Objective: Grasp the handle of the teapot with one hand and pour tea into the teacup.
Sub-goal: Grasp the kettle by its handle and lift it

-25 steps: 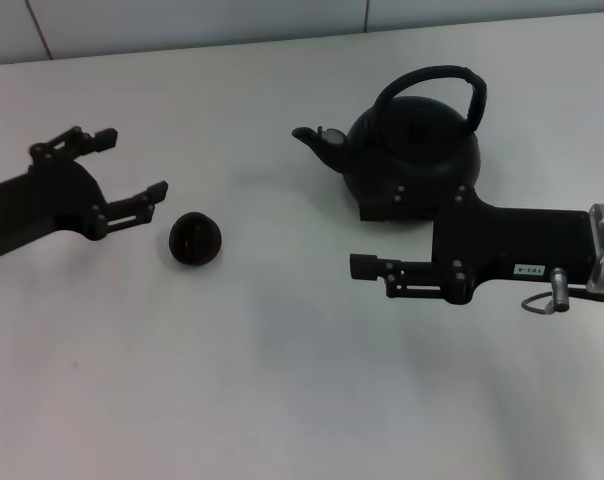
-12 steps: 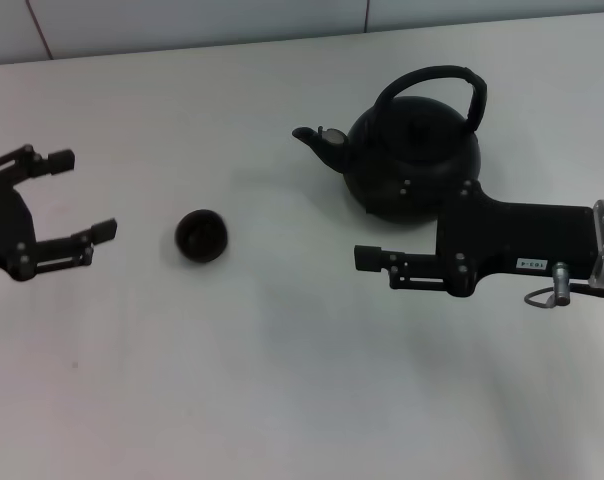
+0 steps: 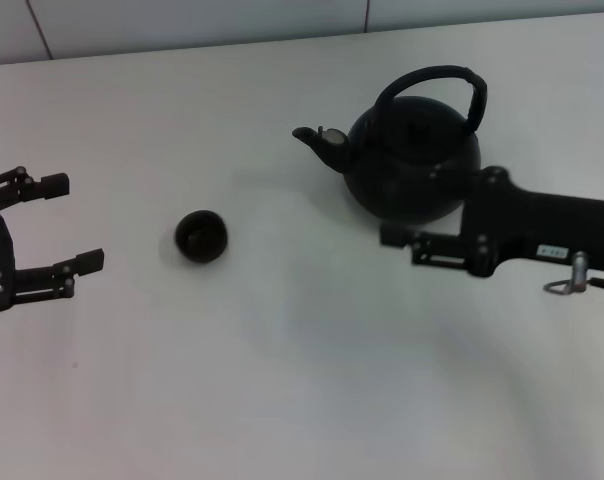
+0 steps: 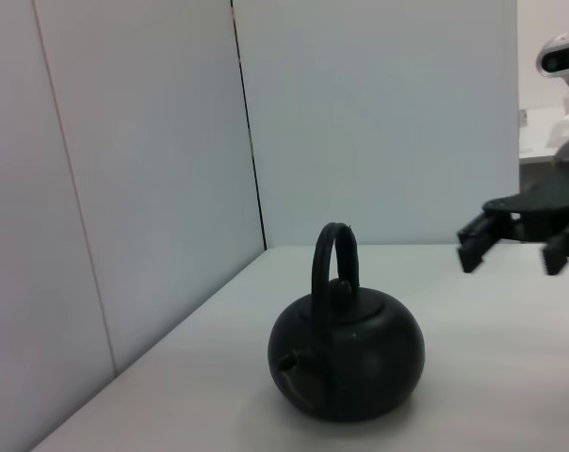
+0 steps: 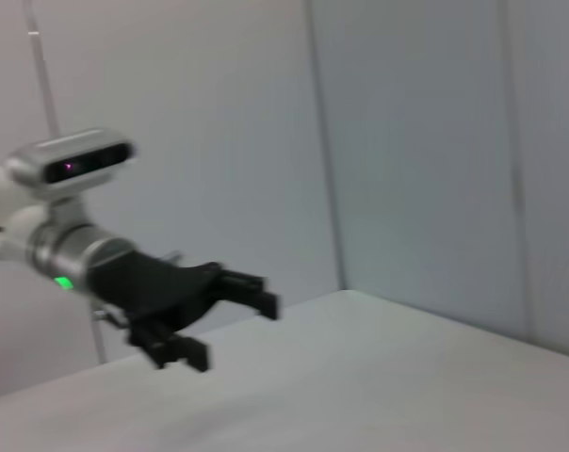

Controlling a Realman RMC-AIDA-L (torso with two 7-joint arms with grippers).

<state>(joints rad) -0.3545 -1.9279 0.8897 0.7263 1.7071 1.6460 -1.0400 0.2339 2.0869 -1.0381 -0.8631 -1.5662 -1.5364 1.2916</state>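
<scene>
While my right tool (image 3: 397, 237) hangs at the right of the head view, just in front of the teapot (image 3: 412, 165) and apart from it, I see both of its fingers there, and it is partly open. On the tool's black body sits a small white label (image 3: 553, 252), but its writing is too small to read. A metal ring hangs under the wrist.

My left tool (image 3: 60, 225) is at the left edge of the head view, released, its two fingers wide apart and holding nothing. It stands well apart from the teacup (image 3: 201, 236), which sits upright left of centre on the surface (image 3: 302, 380).

At the upper right of centre, the teapot rests on the surface, its spout pointing toward the frame's left, its handle (image 3: 432, 80) arching upright over the lid. Nothing touches the handle. Teapot and teacup are well apart.

All across the frame, the surface is plain white and matte. Along the top of the head view it meets pale wall panels split by thin dark seams (image 3: 368, 14). Those same panels fill the background of both wrist views, and the left wrist view shows the teapot (image 4: 347, 353) with my right tool (image 4: 511, 240) beyond it.
</scene>
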